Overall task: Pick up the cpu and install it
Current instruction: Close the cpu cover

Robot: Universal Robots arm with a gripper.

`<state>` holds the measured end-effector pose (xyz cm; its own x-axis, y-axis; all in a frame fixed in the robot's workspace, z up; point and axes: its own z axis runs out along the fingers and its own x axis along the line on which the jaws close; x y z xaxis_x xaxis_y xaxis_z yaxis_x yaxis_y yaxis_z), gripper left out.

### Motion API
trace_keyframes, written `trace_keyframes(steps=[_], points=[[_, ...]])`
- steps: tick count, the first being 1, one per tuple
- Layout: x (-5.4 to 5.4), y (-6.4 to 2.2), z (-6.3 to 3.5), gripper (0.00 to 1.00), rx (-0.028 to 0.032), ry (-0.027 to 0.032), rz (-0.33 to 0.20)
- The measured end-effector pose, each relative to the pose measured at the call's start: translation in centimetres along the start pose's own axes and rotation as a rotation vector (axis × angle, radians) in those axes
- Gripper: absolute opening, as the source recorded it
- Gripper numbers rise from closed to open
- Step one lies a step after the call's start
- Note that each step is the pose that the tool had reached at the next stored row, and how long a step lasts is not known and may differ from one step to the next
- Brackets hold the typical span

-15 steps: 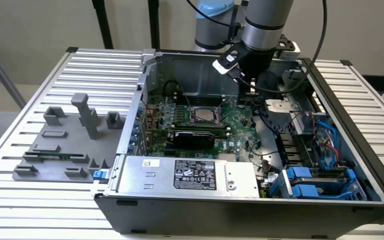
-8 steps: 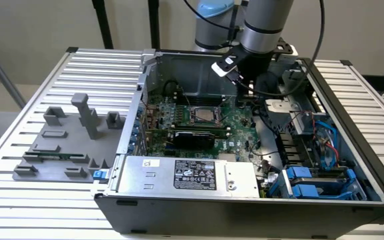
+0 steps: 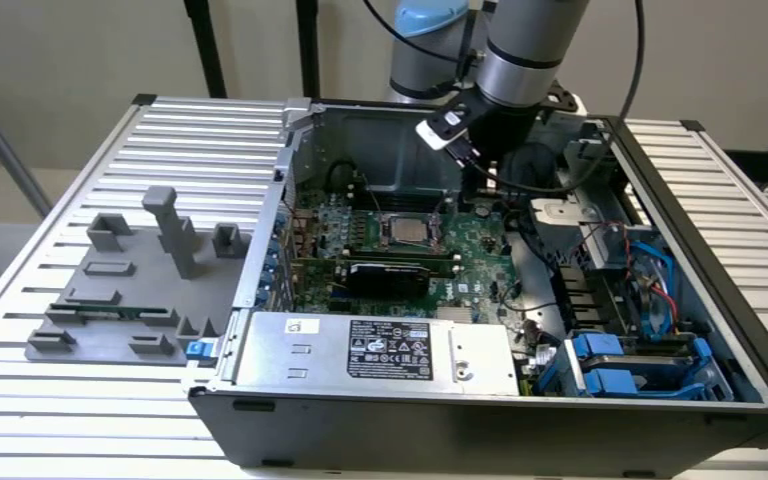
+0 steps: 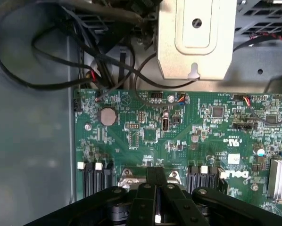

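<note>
Black matte gripper (image 4: 156, 176) clenched, empty; flat silvery sq. cpu (image 3: 412, 232) in socket (image 3: 384, 236).

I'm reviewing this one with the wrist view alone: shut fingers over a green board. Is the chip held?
Observer: No. In the exterior view the chip lies flat, seated on the board.
Operator: Where's the gripper from there?
Observer: The gripper hangs above the board, to the exterior view's right of the chip, nearer the far wall of the case.
Operator: Anything outside the case?
Observer: A grey fixture with upright blocks sits on the slatted table, at the exterior view's left of the case.
</note>
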<state>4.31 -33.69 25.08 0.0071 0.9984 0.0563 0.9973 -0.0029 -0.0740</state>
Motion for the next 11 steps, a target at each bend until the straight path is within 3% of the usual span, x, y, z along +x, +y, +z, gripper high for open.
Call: trace_keyframes(steps=[6,11], points=[[0.00,-0.42,0.04,0.11,0.0627,0.0013,-0.006],[-0.01,-0.84,0.10,0.11,0.1105,0.0017,-0.011]])
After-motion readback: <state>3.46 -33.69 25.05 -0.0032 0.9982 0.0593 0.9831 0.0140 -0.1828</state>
